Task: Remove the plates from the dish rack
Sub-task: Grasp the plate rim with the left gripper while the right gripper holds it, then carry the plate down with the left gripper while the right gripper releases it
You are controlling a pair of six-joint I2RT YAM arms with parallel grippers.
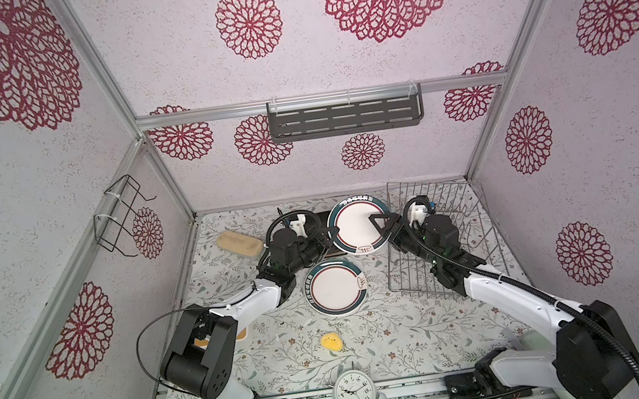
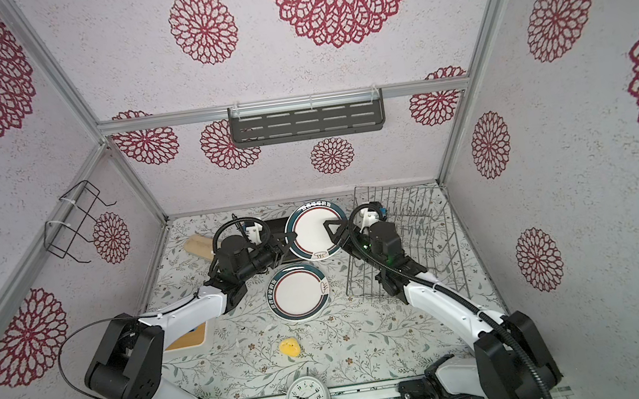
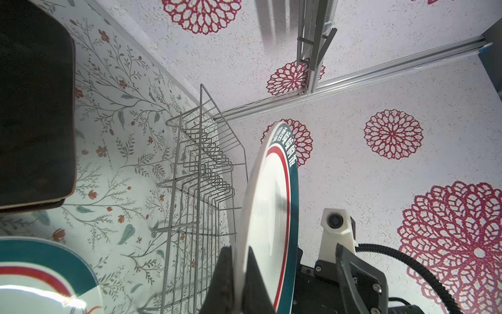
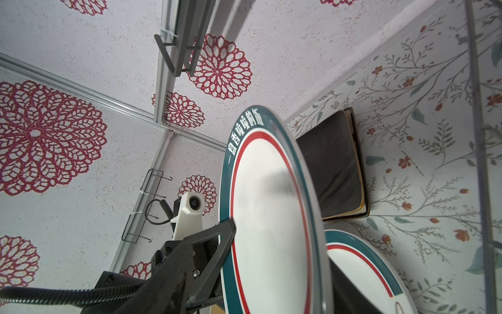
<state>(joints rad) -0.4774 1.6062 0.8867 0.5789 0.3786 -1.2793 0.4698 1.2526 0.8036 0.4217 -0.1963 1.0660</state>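
Far round plate, rim in pinch of left gripper

both top views high overhead, wrist views close, sharing raised plate

The left arm and right arm have white shells, black joints, ribbed black cables, and white camera mounts.
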